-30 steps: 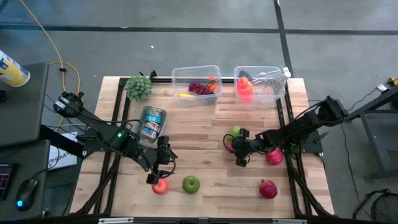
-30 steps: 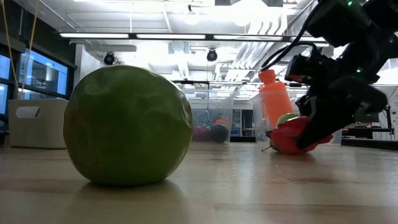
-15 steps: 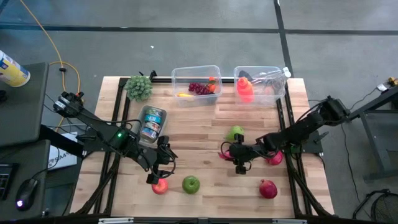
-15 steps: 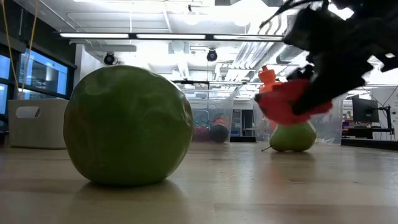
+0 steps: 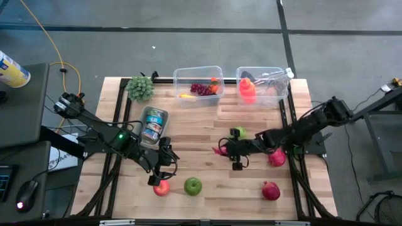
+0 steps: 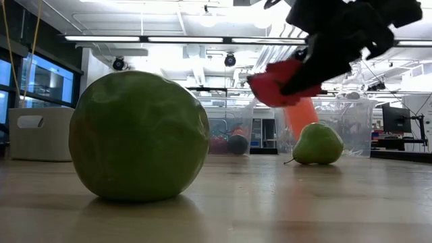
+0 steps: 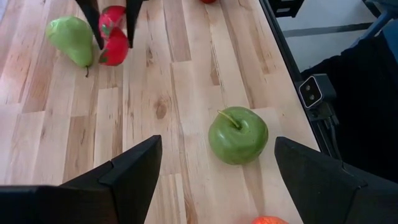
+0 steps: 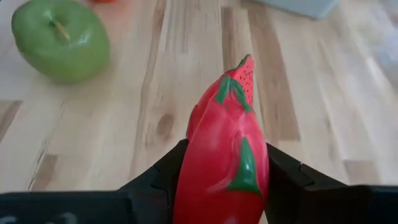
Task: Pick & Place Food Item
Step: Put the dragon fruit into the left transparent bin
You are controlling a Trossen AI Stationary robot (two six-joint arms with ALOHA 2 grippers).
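- Here the right end effector [image 5: 227, 150] reaches in over the wooden surface [image 5: 201, 125], its two dark fingers [image 8: 158, 177] pinching a red dragon fruit [image 8: 227, 149] from both sides.
- The dragon fruit is lifted clear of the surface; in the low view it [image 6: 278, 79] hangs above and just to the left of the green pear [image 6: 317, 144].
- The pear stands on the surface, and from above it [image 5: 238, 132] lies just behind the right end effector, toward the bins.
- The green apple [image 5: 193, 185] sits near the front edge, well apart from the pear on its front-left.
- The left end effector [image 5: 164, 168] hovers high just left of that apple, its fingers [image 7: 127, 171] spread wide with nothing between them.
- A small red fruit [image 5: 161, 188] lies just beside the apple, under the left end effector.
- Two red pomegranates sit to the pear's right and front: one [image 5: 276, 157] beside the right arm, one [image 5: 271, 190] nearer the front edge.
- A clear bin [image 5: 179, 74] behind the pear holds grapes [image 5: 201, 89] and other small items.
- A second clear bin [image 5: 282, 75], to the right of the first, holds an orange bottle [image 5: 247, 89].
- Cans [image 5: 154, 123] lie well left of the pear, and a green leafy bunch [image 5: 140, 88] sits at the far-left corner.
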